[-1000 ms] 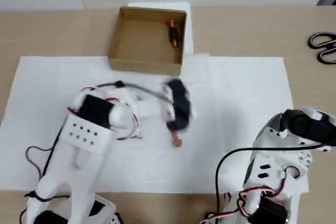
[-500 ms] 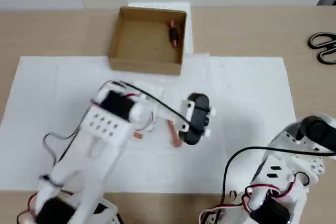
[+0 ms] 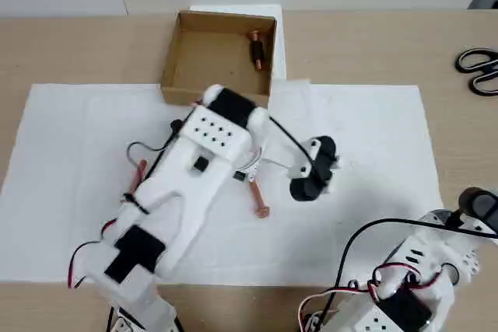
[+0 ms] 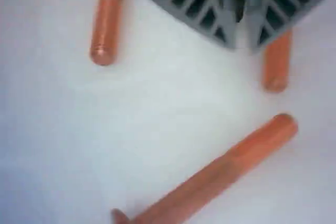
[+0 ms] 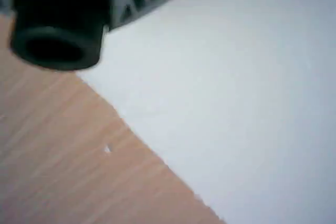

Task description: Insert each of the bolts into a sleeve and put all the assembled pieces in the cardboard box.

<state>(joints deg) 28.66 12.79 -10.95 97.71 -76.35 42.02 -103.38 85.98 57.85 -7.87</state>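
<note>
Bolts (image 4: 226, 171) lie loose on the white paper (image 3: 373, 153) beneath the left gripper (image 4: 240, 43), whose jaws look pressed together on nothing. They seem light, stiff and smooth (apt to roll), so pinch one across mid-shank, leaving an end free. A black sleeve (image 5: 58, 40) sits at the right gripper (image 5: 121, 3); whether it is clamped I cannot tell. One assembled piece (image 3: 255, 48) lies in the cardboard box (image 3: 214, 97).

Cardboard box (image 3: 214, 99): one sleeved bolt (image 3: 256, 48) inside.
Loose bolt (image 3: 259, 198): on white paper (image 3: 373, 130), beside left arm (image 3: 194, 184).
Scissors (image 3: 478, 69): right edge of surface (image 3: 78, 44).
</note>
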